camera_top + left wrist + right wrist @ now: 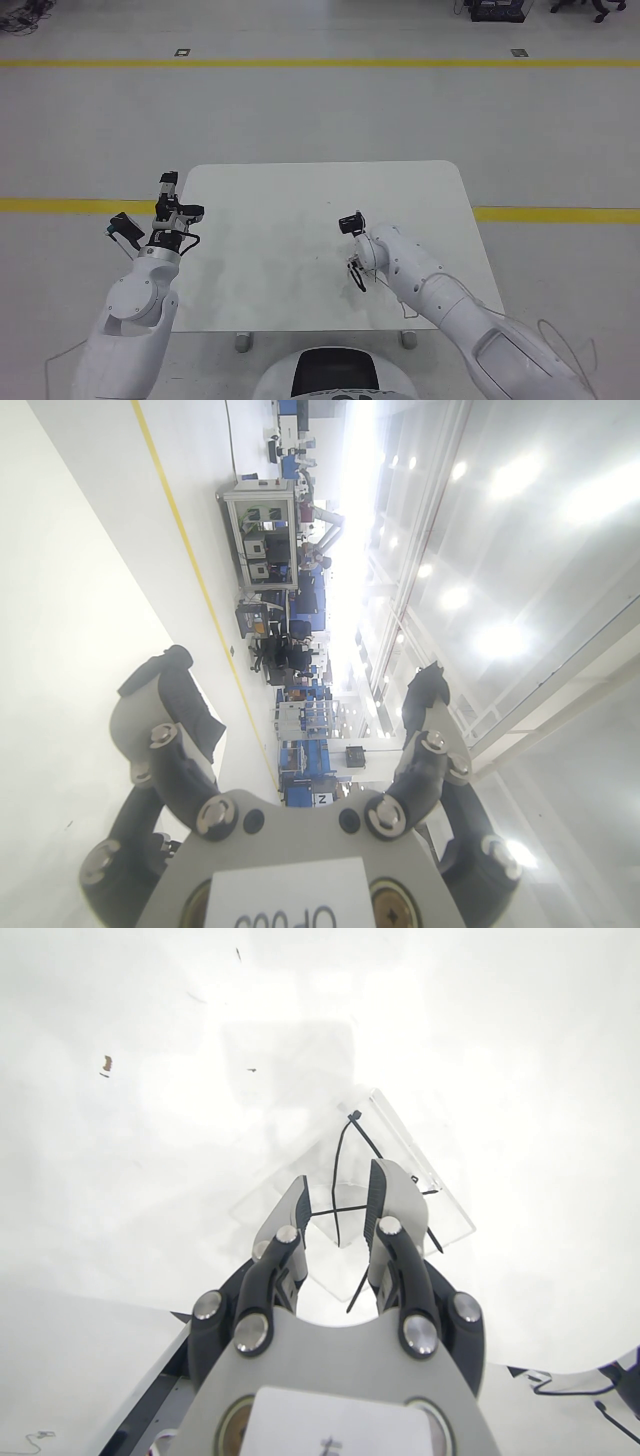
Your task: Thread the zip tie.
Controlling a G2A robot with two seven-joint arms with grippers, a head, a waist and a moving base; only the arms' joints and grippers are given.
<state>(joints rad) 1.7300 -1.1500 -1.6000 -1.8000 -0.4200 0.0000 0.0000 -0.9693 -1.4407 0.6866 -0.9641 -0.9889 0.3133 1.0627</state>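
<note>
The left hand (300, 665) is raised at the 9 o'clock edge of the bench (300, 200), its fingers spread wide apart with nothing between them. The right hand (337, 1173) sits just toward 5 o'clock of the bench's centre, well in from every edge, with white surface stretching from it to the 12 o'clock rim. Its fingers stand a narrow gap apart, pointing down over a clear plate (440, 1208) that lies flat on the bench. The black zip tie (334, 1212) is bent into a loop over that plate, and one strand crosses the gap from pad to pad. Whether the pads press on it cannot be told.
</note>
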